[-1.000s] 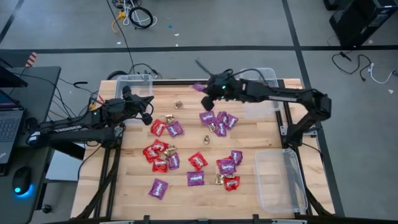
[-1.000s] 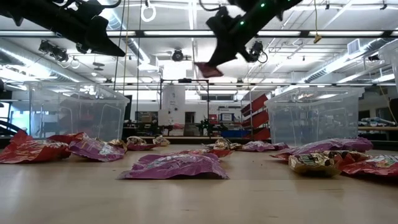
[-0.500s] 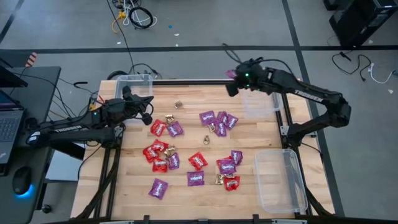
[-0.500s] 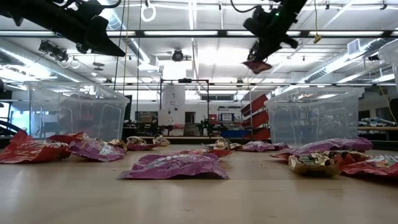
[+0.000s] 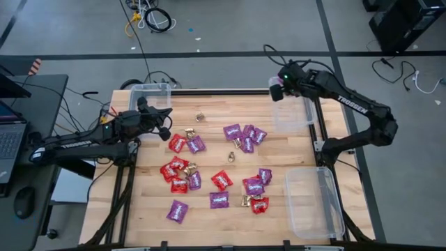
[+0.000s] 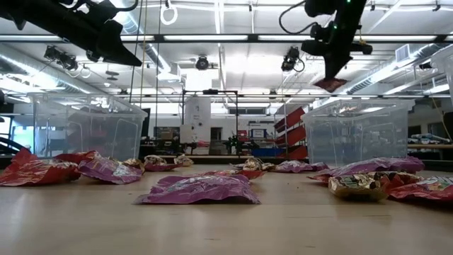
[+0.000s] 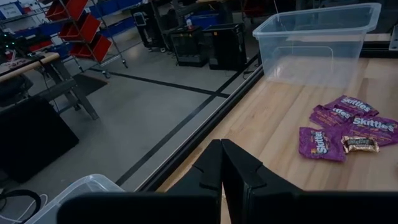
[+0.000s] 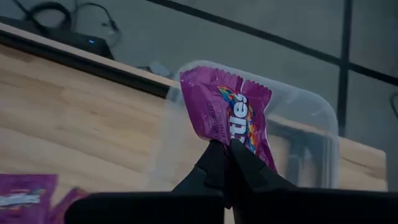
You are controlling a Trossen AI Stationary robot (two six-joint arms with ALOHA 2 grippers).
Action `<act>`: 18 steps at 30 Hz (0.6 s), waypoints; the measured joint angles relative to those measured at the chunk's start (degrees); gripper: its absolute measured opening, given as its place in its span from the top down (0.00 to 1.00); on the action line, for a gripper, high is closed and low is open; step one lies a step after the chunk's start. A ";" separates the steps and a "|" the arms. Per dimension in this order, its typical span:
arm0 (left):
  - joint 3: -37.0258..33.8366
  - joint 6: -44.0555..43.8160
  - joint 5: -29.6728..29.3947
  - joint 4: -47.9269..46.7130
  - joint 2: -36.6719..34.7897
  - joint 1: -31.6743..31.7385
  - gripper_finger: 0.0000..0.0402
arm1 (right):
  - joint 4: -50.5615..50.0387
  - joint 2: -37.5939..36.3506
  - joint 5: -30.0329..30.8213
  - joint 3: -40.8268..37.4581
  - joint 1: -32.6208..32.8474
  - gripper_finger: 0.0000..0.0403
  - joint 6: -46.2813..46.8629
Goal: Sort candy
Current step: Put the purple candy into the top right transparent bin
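Note:
The candy [image 5: 209,164] lies scattered on the wooden table's middle: flat red and purple packets and small gold pieces. One purple packet [image 8: 227,115] is in my right gripper [image 5: 276,90], which is shut on it high above the far left corner of the far right clear bin [image 5: 293,104]. In the low view that packet [image 6: 330,83] hangs under my right gripper [image 6: 330,69], above the bin [image 6: 357,131]. My left gripper [image 5: 165,129] hovers shut and empty over the table's left side; its shut fingers [image 7: 222,168] show in the left wrist view. My right gripper pinches the purple packet by one short end [image 8: 221,142] between its two fingers. The fingers slant down from above. The packet is lifted clear and sticks out past the fingertips, its crimped free end [image 8: 224,79] farthest from them, over the bin.
A second clear bin [image 5: 150,94] stands at the far left corner and a third [image 5: 313,202] along the near right edge. Bare wood lies along the table's near left and around the far middle. Cables and a desk with a laptop sit left of the table.
My right gripper has carried the purple packet toward the table's right edge, from above the far middle of the table to over the far right bin, tipping its fingers further down and rolling as it went. The packet has stayed pinched and clear of the table.

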 joint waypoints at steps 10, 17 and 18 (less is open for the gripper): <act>0.00 0.00 0.00 -1.41 0.02 0.00 0.98 | 0.43 0.76 -0.04 -2.55 -1.87 1.00 0.31; 0.00 0.00 0.00 -1.46 0.02 -0.01 0.98 | 4.50 0.76 -3.18 -10.10 -2.60 1.00 1.37; 0.00 0.00 0.00 -1.48 0.00 -0.02 0.98 | 5.83 0.76 -3.87 -11.21 -2.75 1.00 1.55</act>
